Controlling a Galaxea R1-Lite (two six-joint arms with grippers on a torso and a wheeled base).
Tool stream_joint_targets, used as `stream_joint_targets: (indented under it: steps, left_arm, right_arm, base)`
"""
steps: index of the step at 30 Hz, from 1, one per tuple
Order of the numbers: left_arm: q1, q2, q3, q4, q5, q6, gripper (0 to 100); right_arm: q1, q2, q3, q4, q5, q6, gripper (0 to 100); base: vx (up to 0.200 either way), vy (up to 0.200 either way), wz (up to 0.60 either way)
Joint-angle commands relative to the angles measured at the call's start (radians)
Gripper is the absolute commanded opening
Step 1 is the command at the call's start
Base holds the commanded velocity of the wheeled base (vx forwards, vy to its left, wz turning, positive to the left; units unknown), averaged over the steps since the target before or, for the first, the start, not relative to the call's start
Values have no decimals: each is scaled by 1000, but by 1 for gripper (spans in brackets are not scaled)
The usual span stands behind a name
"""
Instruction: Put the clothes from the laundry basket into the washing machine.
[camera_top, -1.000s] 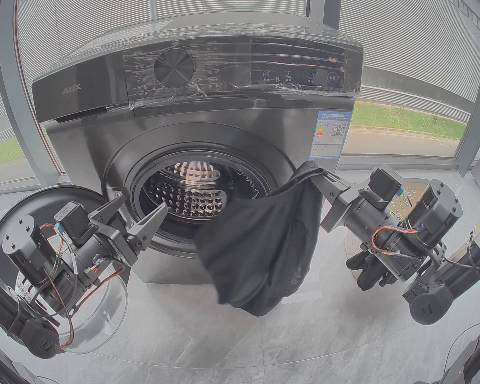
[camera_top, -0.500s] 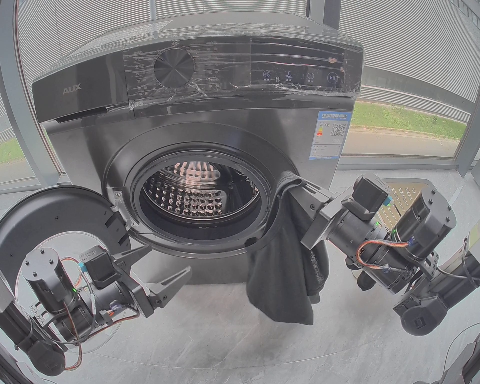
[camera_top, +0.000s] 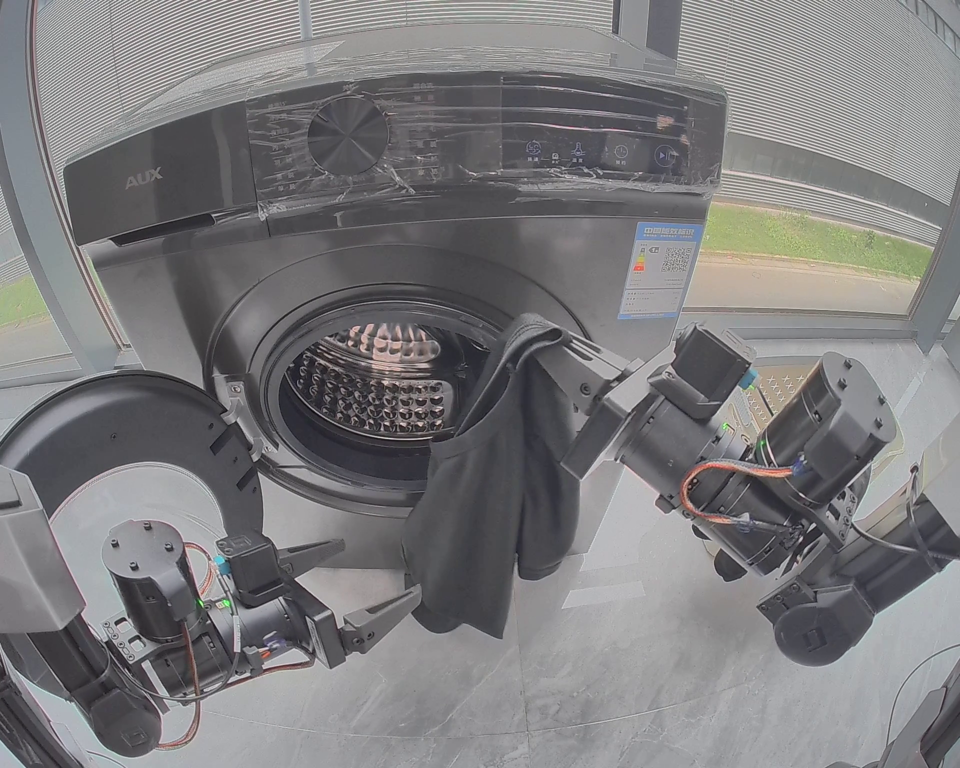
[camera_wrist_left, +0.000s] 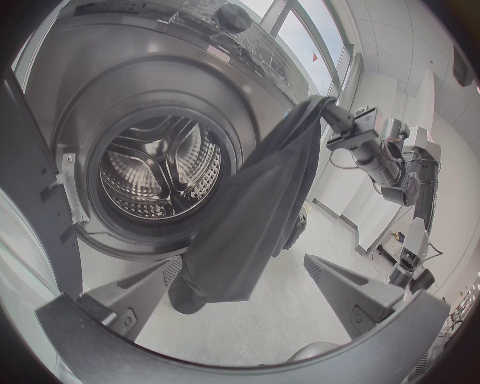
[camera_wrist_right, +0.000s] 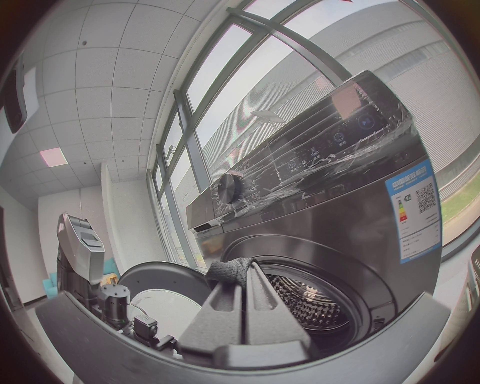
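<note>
A dark grey garment (camera_top: 495, 480) hangs from my right gripper (camera_top: 560, 345), which is shut on its top edge at the right rim of the washing machine's round opening (camera_top: 390, 395). The cloth (camera_wrist_left: 255, 210) drapes across the opening's right side and down toward the floor. In the right wrist view the shut fingers (camera_wrist_right: 245, 300) pinch a fold of the garment (camera_wrist_right: 229, 270) in front of the drum (camera_wrist_right: 305, 305). My left gripper (camera_top: 355, 590) is open, low near the floor at the left, just beside the garment's lower hem.
The machine's door (camera_top: 120, 440) stands swung open at the left, behind my left arm. A perforated pale laundry basket (camera_top: 790, 385) stands behind my right arm. The grey tiled floor (camera_top: 560, 680) in front is free.
My right gripper has carried the garment up and leftward to the drum opening. My left arm has dropped from the opening's left rim down toward the floor, still open.
</note>
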Motion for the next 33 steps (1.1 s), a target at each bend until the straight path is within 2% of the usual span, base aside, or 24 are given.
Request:
stream_joint_targets:
  steps: [1,9,15,21,33]
  left_arm:
    - [-9,56,-3,-1,-1,-1,100]
    - [-46,117,-72,-1,-1,-7,100]
    - [-46,193,-144,-3,1,4,100]
    - [-61,258,-186,-3,-1,-4,100]
    - [-55,367,-284,-6,3,6,100]
  right_arm:
    - [24,15,-21,5,6,18,0]
    - [58,66,-55,-2,3,20,0]
    - [70,64,-55,-1,-3,18,0]
    - [76,60,-58,9,-3,15,0]
    - [74,58,-59,9,-5,8,0]
  base:
    - [0,0,0]
    - [0,0,0]
    - [0,0,0]
    - [0,0,0]
    - [0,0,0]
